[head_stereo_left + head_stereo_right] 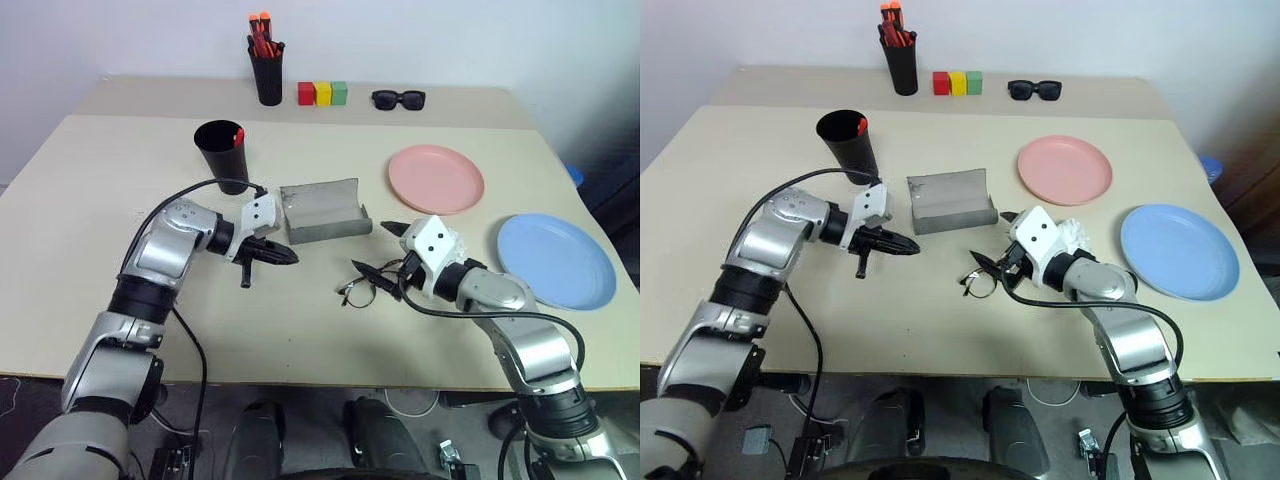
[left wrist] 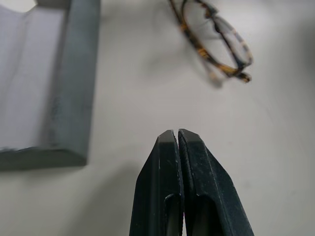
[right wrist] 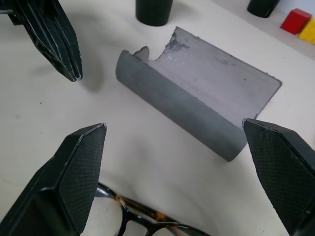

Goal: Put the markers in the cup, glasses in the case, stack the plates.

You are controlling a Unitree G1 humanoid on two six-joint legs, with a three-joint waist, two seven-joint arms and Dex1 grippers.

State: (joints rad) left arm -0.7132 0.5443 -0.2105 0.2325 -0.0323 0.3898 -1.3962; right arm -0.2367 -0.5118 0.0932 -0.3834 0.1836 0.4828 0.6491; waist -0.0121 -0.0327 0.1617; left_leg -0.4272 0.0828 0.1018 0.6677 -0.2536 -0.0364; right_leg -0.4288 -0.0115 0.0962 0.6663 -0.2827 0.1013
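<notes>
the glasses (image 1: pixel 983 280) lie near the open case (image 1: pixel 950 203), under the spread right gripper (image 3: pixel 174 174). the left gripper (image 2: pixel 178 135) is pressed together, empty. glasses step judged current: descent and closing are needed.

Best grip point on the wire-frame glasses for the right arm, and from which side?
Take the glasses at the bridge between the two round lenses, coming from above. They lie flat on the table in front of the open grey case, so the thin frame offers little from the side. The right gripper sits by them, jaws wide open; left gripper is shut and apart.
</notes>
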